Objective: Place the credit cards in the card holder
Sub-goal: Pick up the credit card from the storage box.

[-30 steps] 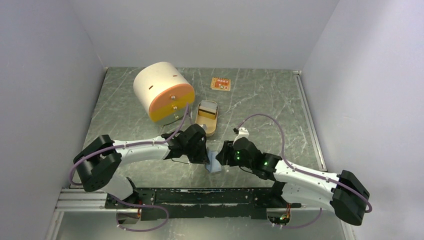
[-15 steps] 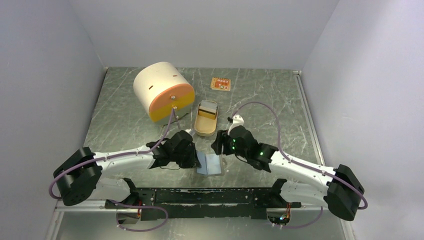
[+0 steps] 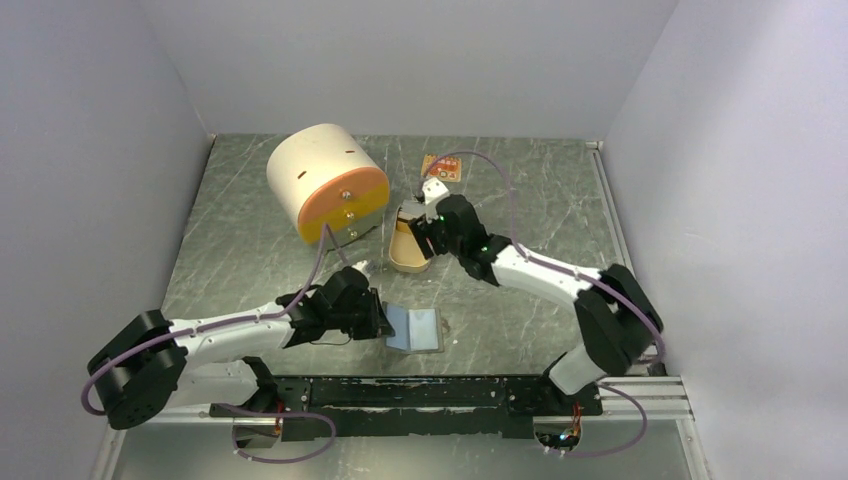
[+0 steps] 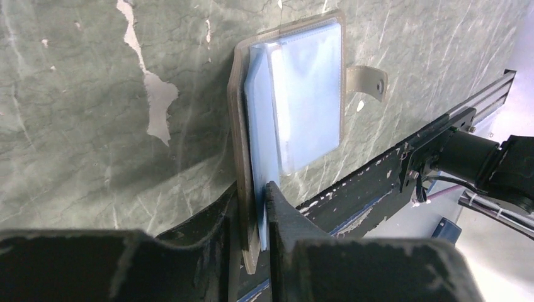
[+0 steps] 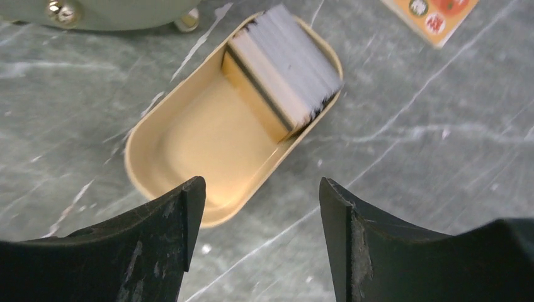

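The card holder (image 3: 418, 328) is open near the front, its right side on the table and its left side held up by my left gripper, a grey-brown cover with pale blue clear leaves and a strap tab. My left gripper (image 3: 383, 322) is shut on its left edge; in the left wrist view the fingers (image 4: 277, 207) pinch the cover and leaves (image 4: 302, 94). A gold-orange card (image 3: 441, 167) lies at the back and also shows in the right wrist view (image 5: 434, 16). A stack of cards (image 5: 283, 69) stands in the far end of a tan oval tin (image 5: 208, 138). My right gripper (image 5: 260, 189) is open and empty above the tin's near end (image 3: 420, 228).
A large cream and orange cylinder (image 3: 325, 185) with small knobs lies at the back left, close to the tin (image 3: 405, 255). A black rail (image 3: 420, 390) runs along the table's front edge just below the holder. Grey walls stand on three sides.
My right arm has let go near the holder and swung back to the tin. My left gripper has drawn the holder left and forward, and it now stands open, its left side held up off the table.
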Action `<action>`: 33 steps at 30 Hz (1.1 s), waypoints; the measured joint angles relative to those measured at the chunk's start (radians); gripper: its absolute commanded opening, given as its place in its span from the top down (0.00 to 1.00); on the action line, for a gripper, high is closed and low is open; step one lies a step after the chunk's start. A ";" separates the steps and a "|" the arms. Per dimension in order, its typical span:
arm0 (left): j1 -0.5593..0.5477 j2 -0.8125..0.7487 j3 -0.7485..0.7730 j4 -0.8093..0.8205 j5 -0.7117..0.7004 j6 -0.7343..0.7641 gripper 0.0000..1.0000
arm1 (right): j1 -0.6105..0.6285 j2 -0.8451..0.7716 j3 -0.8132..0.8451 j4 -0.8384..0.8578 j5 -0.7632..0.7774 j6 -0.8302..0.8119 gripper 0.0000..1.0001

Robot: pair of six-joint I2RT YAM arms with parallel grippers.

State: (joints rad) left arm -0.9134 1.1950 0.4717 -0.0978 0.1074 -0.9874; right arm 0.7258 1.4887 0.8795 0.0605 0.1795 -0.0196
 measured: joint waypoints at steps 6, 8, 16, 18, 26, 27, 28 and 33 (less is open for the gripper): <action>0.020 -0.045 -0.037 0.026 0.008 -0.004 0.77 | -0.059 0.171 0.127 0.059 -0.045 -0.196 0.29; 0.023 -0.051 -0.042 0.031 0.010 -0.005 0.77 | -0.069 0.206 0.135 0.096 -0.070 -0.264 0.29; 0.027 -0.066 -0.048 0.034 0.013 -0.005 0.77 | -0.074 0.275 0.127 0.196 -0.178 -0.485 0.27; 0.027 -0.067 -0.048 0.034 0.013 -0.005 0.78 | -0.074 0.294 0.129 0.219 -0.185 -0.525 0.27; 0.027 -0.079 -0.049 0.034 0.017 -0.005 0.77 | -0.075 0.386 0.132 0.266 -0.168 -0.639 0.27; 0.027 -0.082 -0.050 0.035 0.018 -0.005 0.77 | -0.075 0.389 0.132 0.270 -0.164 -0.644 0.27; 0.027 -0.087 -0.053 0.037 0.019 -0.005 0.77 | -0.075 0.394 0.132 0.280 -0.154 -0.654 0.27; 0.027 -0.093 -0.062 0.042 0.021 -0.009 0.78 | -0.075 0.415 0.132 0.315 -0.127 -0.692 0.28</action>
State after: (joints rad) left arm -0.8860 1.1015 0.4099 -0.0563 0.1284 -0.9962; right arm 0.6510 1.9041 1.0115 0.3756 0.0521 -0.7113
